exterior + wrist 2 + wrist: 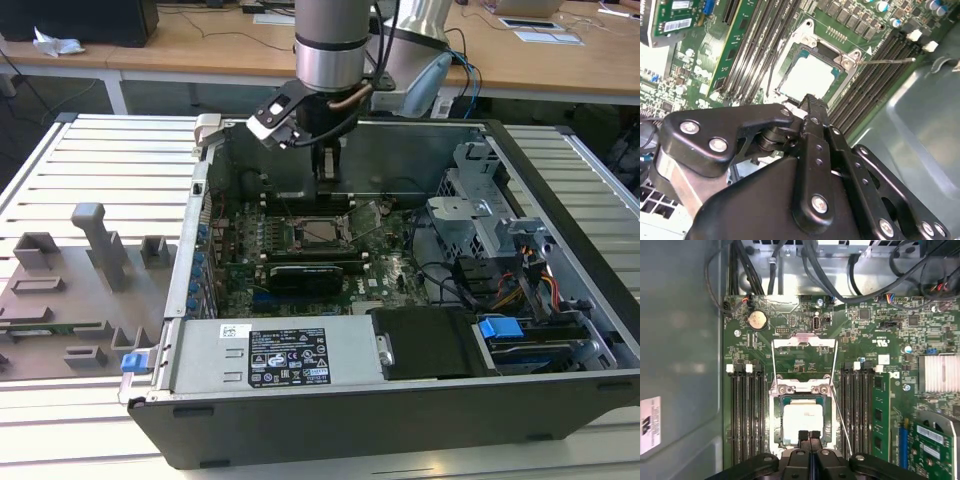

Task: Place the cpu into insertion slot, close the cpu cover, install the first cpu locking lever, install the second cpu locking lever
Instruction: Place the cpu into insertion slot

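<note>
While just above the cpu (802,419), arm (330,45) vertical, jaws together.

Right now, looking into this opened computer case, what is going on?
The robot arm's black gripper, shut and empty, hangs above the small square silver-topped cpu. The cpu lies in the black-rimmed insertion slot on the green board. The thin silvery cpu cover is flipped open, and a thin wire lever lies loose beside the slot.
</note>
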